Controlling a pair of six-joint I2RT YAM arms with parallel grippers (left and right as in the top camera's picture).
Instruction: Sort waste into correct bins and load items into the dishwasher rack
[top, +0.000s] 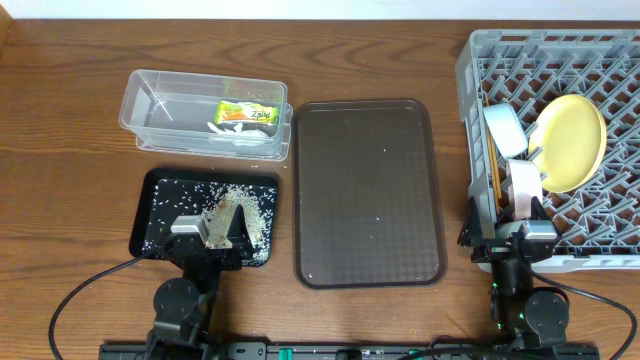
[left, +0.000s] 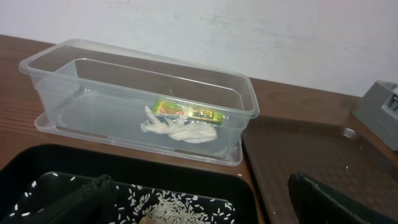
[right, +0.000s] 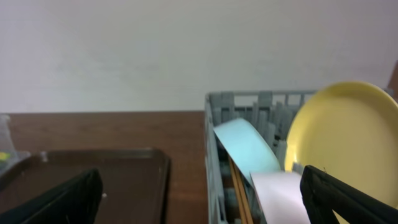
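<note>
The green-and-orange snack wrapper (top: 247, 112) lies in the clear tub (top: 150, 110) beside a crumpled white scrap; it also shows in the left wrist view (left: 186, 112). White rice crumbs (top: 235, 215) are scattered in the black tray (top: 160, 190). The grey dishwasher rack (top: 600, 60) holds the yellow plate (top: 568, 140), light blue bowl (top: 505, 128), white bowl (top: 522, 188) and wooden chopsticks (top: 492, 170), the dishes standing on edge, the chopsticks lying flat. My left gripper (top: 212, 235) is open and empty over the black tray's near edge. My right gripper (top: 512, 235) is open and empty at the rack's near left corner.
A larger brown serving tray (top: 368, 190) lies between the black tray and the rack, with a few stray rice grains on it. The clear tub sits on its lid. A pale wall runs behind the table.
</note>
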